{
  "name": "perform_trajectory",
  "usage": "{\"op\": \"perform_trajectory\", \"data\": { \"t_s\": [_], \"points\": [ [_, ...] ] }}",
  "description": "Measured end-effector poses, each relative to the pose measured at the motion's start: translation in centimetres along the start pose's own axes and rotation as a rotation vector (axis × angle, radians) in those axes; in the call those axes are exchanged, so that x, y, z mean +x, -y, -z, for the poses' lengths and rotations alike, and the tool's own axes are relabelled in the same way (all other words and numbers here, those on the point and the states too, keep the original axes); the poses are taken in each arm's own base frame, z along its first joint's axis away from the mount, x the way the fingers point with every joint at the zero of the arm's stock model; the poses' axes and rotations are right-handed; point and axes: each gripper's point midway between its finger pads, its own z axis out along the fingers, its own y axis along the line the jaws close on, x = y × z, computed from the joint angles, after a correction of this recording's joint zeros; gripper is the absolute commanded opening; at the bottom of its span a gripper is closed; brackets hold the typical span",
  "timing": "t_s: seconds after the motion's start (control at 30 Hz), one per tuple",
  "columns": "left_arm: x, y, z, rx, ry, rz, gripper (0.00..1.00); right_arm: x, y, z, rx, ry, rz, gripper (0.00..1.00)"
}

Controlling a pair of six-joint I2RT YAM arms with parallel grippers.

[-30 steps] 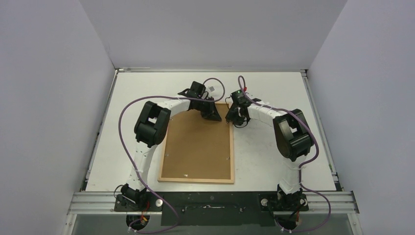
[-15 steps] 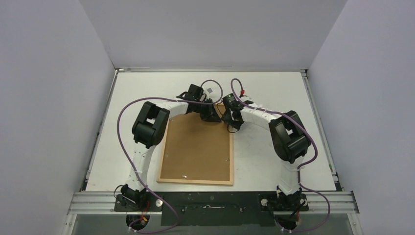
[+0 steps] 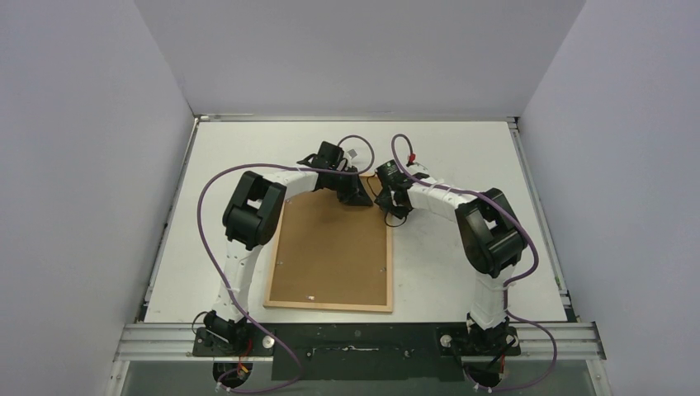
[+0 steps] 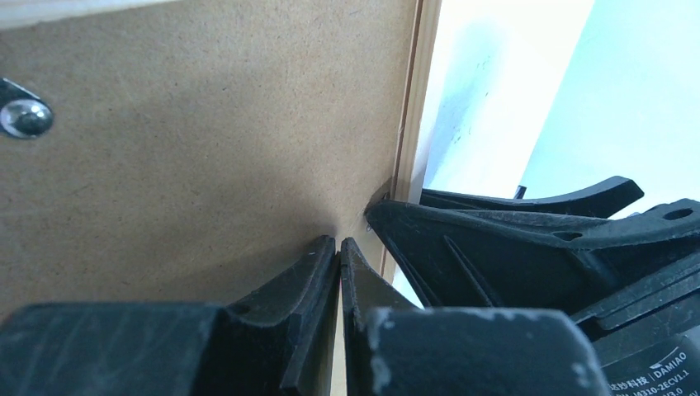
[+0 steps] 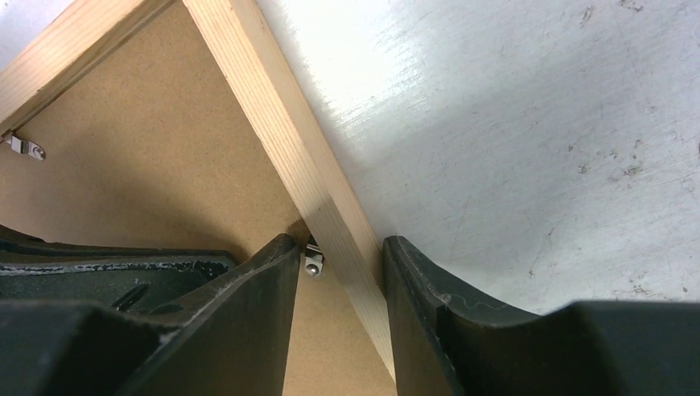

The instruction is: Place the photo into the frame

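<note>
The frame [image 3: 330, 306] lies face down on the table, its brown backing board [image 3: 334, 247] up. The photo is hidden. My left gripper [image 3: 357, 196] is shut, with its tips [image 4: 339, 241] resting on the backing board [image 4: 206, 124] close to the frame's right rail [image 4: 417, 91] near the far right corner. My right gripper [image 3: 388, 208] stands open astride that rail [image 5: 272, 107]. One finger is on the table side and the other on the board side, beside a small metal clip [image 5: 313, 262]. Its tips [image 5: 338, 243] sit right next to the left gripper's.
Another metal clip [image 5: 25, 148] sits on the board by the far rail. White tabletop [image 3: 462, 247] spreads to the right of the frame, and grey walls close the table in on three sides. Purple cables loop over both arms.
The right gripper has stayed at the frame's right rail near the far corner, close to the left gripper. The left gripper has stayed shut, shifting only slightly.
</note>
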Motion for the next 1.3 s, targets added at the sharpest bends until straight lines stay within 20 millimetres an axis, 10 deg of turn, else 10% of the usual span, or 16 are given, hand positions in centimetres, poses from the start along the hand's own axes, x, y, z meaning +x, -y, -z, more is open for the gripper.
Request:
{"op": "perform_trajectory", "data": {
  "t_s": [0.53, 1.3],
  "points": [
    [0.0, -0.2, 0.1, -0.051, -0.001, 0.02, 0.08, 0.1, -0.1, 0.1, -0.014, -0.018, 0.019, 0.0],
    [-0.6, 0.1, 1.1, -0.075, -0.003, 0.025, 0.18, -0.7, 0.2, 0.2, -0.091, -0.049, -0.12, 0.02]
  ]
}}
